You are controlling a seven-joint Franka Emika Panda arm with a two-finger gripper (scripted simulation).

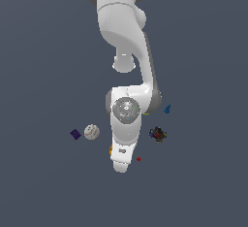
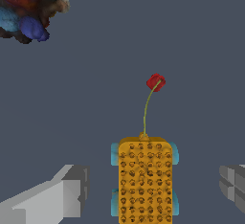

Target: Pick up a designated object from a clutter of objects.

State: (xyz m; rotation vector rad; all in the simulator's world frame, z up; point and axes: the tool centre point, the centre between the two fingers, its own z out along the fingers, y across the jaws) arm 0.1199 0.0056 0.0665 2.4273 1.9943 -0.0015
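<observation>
Looking across the exterior view, the white arm (image 1: 125, 51) reaches down the middle of the frame and its wrist covers most of the orange speckled block (image 1: 111, 149), of which only a sliver shows at the wrist's edge on the exterior view's left. Taking that block as the landmark: the white baseball (image 1: 91, 132) lies near it, up and toward the exterior view's left, and the purple cube (image 1: 75, 134) sits just beyond the baseball. The tiny red dot (image 1: 138, 159) lies on the block's other side, past the wrist. The dark multicoloured lump (image 1: 158, 134) is farther out that way, and the blue cone (image 1: 167, 108) farther still. Bare grey floor (image 1: 43, 187) spreads wide around the whole group.

In the wrist view the gripper (image 2: 148, 189) is spread wide, one finger (image 2: 52, 199) on each side of the orange block (image 2: 145, 180), with clear floor between each finger and the block's teal-edged sides; neither touches it. A thin stem runs from the block's far edge to the red dot (image 2: 155, 82). The multicoloured lump (image 2: 28, 5) sits well apart, at the frame's corner.
</observation>
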